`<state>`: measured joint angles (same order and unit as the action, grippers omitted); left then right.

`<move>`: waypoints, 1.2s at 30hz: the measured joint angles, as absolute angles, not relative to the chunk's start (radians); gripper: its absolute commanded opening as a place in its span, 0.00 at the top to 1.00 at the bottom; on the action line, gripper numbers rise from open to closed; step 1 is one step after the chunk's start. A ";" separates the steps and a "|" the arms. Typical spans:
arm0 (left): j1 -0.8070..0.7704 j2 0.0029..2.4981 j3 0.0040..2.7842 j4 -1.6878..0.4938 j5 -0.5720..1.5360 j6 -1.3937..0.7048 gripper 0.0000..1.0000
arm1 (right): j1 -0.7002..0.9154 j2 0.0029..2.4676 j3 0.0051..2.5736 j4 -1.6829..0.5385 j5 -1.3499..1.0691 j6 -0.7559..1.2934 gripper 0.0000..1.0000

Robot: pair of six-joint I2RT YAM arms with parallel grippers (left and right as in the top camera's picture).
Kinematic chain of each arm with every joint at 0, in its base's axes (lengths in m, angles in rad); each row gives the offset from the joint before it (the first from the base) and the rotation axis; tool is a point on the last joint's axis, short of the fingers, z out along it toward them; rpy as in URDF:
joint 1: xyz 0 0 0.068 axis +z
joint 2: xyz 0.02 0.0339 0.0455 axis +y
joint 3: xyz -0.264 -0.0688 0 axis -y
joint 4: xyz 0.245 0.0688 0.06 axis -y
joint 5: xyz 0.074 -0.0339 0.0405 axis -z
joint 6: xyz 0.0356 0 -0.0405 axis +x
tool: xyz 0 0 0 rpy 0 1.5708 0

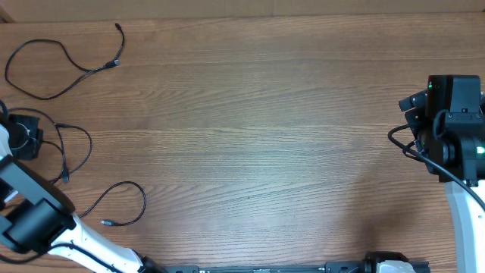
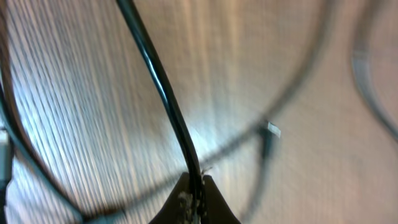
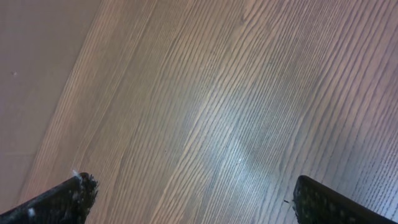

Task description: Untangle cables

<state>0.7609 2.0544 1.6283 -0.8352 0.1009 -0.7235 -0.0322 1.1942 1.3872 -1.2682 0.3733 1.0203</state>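
- pinching tight, the left gripper sits at the far left edge of the worktop; its wrist view shows the fingers closed to a sliver on the lower cable.
- from that pinch the lower cable bends right, then runs back under the arm towards the robot, its free end lying just off the arm's side.
- key relation: the slack lies to the right of the pinch point and a little nearer the robot, so my read is that any pull to lay it straight wants to go away from that bend, along the cord's run.
- the top cable lies apart at the far left corner, a loose open loop with one plug end pointing right, the other to the back; it touches nothing else.
- the lower cable curls beside the left arm's forearm, one plug end resting on bare wood; its other end runs under the arm to the left gripper.
- all three cords look thin, black and limp, with small plugs; the lower one crosses the middle one beside the left gripper.
- the right gripper hangs wide open over bare wood at the far right, well apart from every cord.
- the left arm is plainly the nearer one; the sorting looks close to done.
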 measured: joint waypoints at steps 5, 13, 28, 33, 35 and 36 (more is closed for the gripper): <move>0.761 2.010 1.632 -0.976 0.186 -0.723 0.96 | -0.032 1.194 1.387 -1.268 0.374 1.020 0.00; 0.783 2.010 1.630 -1.228 0.080 -0.810 0.96 | -0.032 1.194 1.387 -1.267 0.374 1.020 0.00; 0.911 2.010 1.630 -1.277 -0.166 -0.840 0.95 | -0.032 1.194 1.387 -1.268 0.373 1.020 0.00; 0.910 2.010 1.630 -1.256 -0.169 -0.839 0.95 | -0.032 1.194 1.387 -1.268 0.373 1.020 0.00; 0.908 2.010 1.630 -1.251 -0.169 -0.839 0.96 | -0.032 1.194 1.387 -1.268 0.373 1.020 0.00; 0.903 2.010 1.630 -1.250 -0.169 -0.839 0.95 | -0.032 1.194 1.387 -1.268 0.373 1.020 0.00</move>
